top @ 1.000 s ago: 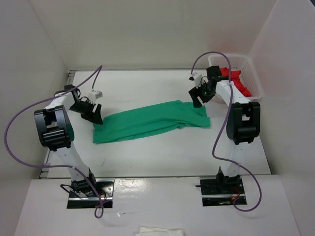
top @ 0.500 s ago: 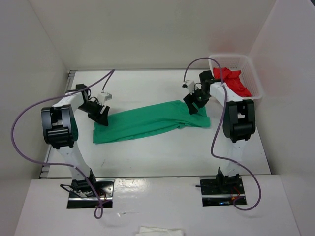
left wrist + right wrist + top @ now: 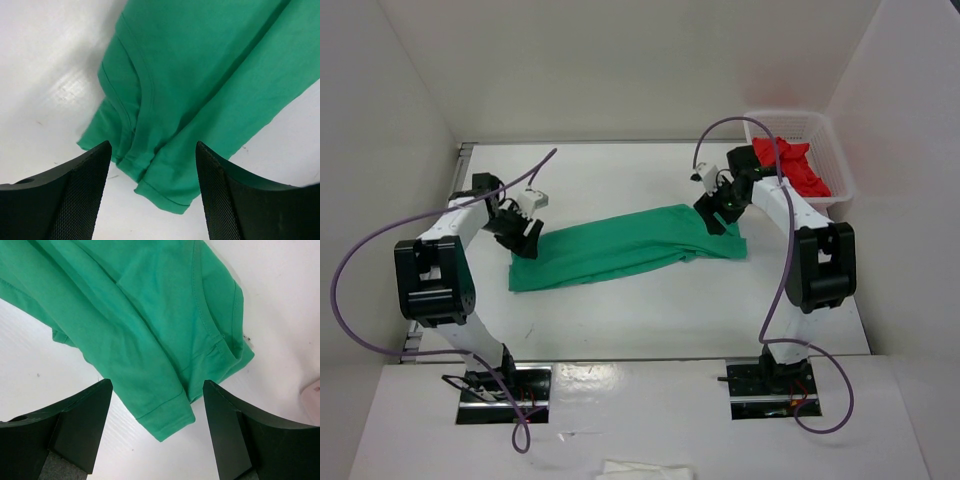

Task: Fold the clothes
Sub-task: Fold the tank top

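T-shirt [image 3: 625, 247] lying in a long green band on the surface [image 3: 620, 320], both pincers wide open.
The band slants from near left to far right. The left pincer [image 3: 524, 240] hangs over its left end, jaws spread wide around layered hems, gripping nothing. The right pincer [image 3: 718, 218] hangs likewise over the right end, jaws wide and empty. A red garment [image 3: 798, 165] sits in the basket [image 3: 843, 190] at far right.

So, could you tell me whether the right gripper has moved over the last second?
Yes, slightly: the right gripper has shifted away from the basket, toward the near side, over the green T-shirt's right end.
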`<state>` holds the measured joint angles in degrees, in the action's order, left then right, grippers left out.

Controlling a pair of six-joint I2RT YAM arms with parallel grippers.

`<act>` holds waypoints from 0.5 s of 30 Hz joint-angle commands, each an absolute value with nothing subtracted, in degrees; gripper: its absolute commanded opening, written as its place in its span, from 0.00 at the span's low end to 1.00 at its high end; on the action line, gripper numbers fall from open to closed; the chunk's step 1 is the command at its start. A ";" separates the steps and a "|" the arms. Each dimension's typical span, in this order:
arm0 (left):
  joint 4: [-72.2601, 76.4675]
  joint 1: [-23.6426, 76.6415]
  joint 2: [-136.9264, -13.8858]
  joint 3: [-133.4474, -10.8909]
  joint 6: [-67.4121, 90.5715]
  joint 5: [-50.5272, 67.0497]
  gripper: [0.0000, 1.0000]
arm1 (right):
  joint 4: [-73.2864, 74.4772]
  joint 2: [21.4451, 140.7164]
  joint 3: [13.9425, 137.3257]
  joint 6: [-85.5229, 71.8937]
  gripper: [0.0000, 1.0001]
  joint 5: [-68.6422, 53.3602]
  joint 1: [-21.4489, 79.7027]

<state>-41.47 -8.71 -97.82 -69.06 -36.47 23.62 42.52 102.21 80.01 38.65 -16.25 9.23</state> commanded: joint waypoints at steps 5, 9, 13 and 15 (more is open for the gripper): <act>-39.37 -9.23 -97.21 -64.51 -31.90 18.90 0.80 | 39.20 99.67 76.64 38.33 0.82 -15.03 9.49; -39.90 -12.12 -97.21 -64.51 -29.53 19.51 0.81 | 39.20 98.96 76.03 38.32 0.82 -17.92 9.49; -38.77 -12.13 -99.05 -62.76 -27.69 18.02 0.81 | 39.20 97.83 76.03 37.79 0.82 -18.54 9.49; -37.97 -12.66 -99.57 -62.75 -26.99 17.49 0.82 | 39.20 97.82 76.03 37.79 0.82 -18.54 9.49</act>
